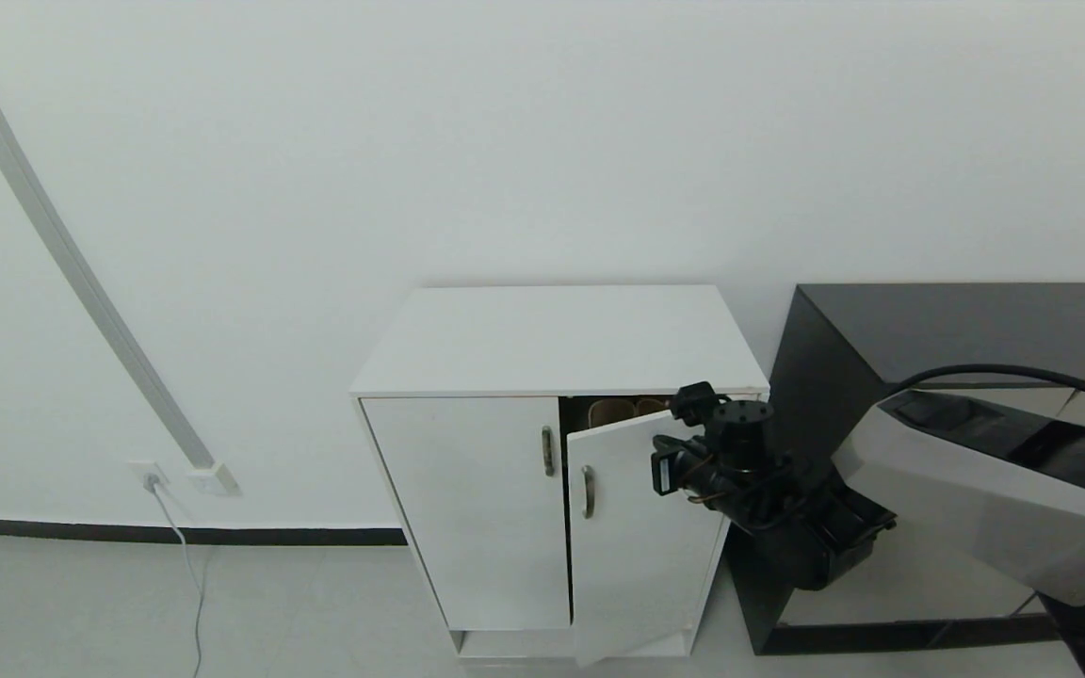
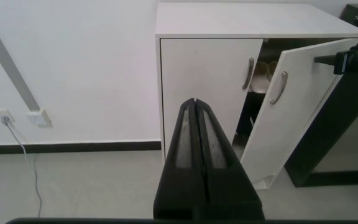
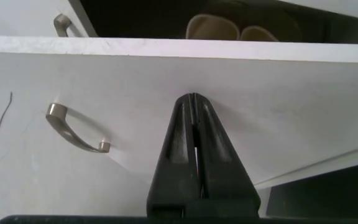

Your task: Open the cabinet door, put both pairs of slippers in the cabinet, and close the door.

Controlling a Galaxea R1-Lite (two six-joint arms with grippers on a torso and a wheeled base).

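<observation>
Facing ajar cabinet door point(image 1: 639, 565), right hand point(image 3: 194, 98) closed, handle point(image 1: 587, 492) upright, slippers point(image 3: 213, 26) inside

You've got the cabinet point(image 1: 552, 348) standing on the floor point(image 1: 298, 612), back to the wall point(image 1: 505, 141), with a black unit point(image 1: 929, 330) just beside it on the right. Slippers point(image 3: 213, 28) sit inside up top, behind the ajar right door point(image 1: 637, 527). A cable point(image 1: 196, 612) trails onto the floor.

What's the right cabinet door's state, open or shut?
Ajar. The right door angles out from the cabinet; slippers show through the gap behind it.
</observation>
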